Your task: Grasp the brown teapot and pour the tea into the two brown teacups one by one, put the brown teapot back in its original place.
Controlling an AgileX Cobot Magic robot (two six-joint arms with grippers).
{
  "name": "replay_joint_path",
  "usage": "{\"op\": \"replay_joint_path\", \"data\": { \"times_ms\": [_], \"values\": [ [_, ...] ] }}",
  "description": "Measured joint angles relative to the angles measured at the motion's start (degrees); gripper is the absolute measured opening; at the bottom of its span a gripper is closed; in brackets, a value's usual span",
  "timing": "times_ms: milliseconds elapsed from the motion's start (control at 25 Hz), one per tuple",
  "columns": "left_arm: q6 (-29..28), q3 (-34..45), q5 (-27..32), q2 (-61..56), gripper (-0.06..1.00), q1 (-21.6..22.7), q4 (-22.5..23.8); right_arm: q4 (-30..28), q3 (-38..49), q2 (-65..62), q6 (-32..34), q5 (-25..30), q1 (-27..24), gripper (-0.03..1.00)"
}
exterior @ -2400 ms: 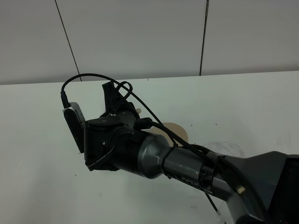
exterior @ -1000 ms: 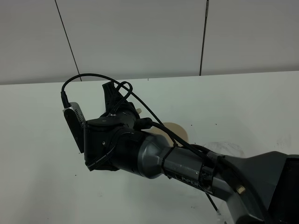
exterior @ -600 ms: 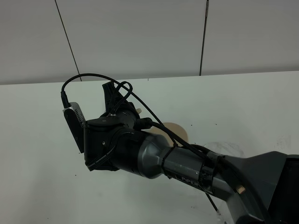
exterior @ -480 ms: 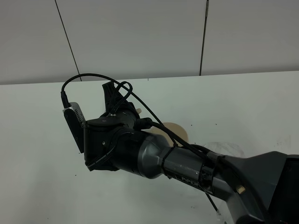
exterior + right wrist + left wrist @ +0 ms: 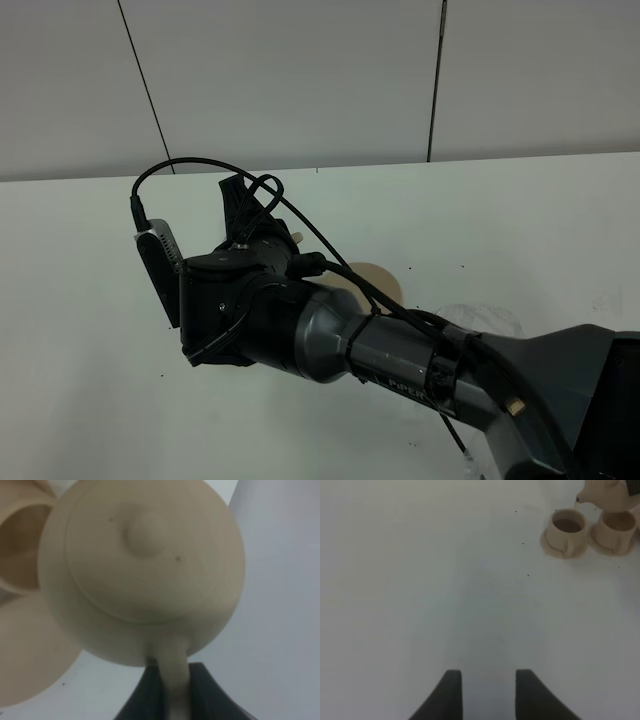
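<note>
The right hand (image 5: 172, 692) is clamping the teapot (image 5: 140, 575) by its loop handle, holding it raised with the spout tipping over one teacup (image 5: 566, 527), the other teacup (image 5: 615, 529) just beside, apparently to pour. The left hand (image 5: 487, 695) is hanging released over bare tabletop (image 5: 410, 580), well apart, likely avoiding the pour.

The teapot (image 5: 142, 575) hangs with its spout over one teacup (image 5: 566, 527), the other teacup (image 5: 616, 529) just beside it.
</note>
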Motion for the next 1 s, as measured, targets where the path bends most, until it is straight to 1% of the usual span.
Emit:
{"op": "replay_joint_path", "data": {
  "times_ms": [200, 400, 840, 1000],
  "values": [
    [0.0, 0.0, 0.0, 0.0, 0.33, 0.0, 0.0, 0.1, 0.0, 0.0, 0.0, -0.1, 0.0, 0.09],
    [0.0, 0.0, 0.0, 0.0, 0.33, 0.0, 0.0, 2.6, 0.0, 0.0, 0.0, -1.0, 0.0, 0.09],
    [0.0, 0.0, 0.0, 0.0, 0.33, 0.0, 0.0, 2.9, 0.0, 0.0, -0.1, -1.5, 0.0, 0.09],
    [0.0, 0.0, 0.0, 0.0, 0.33, 0.0, 0.0, 4.2, 0.0, -0.9, -0.5, -2.3, -0.2, 0.09]
  ]
}}
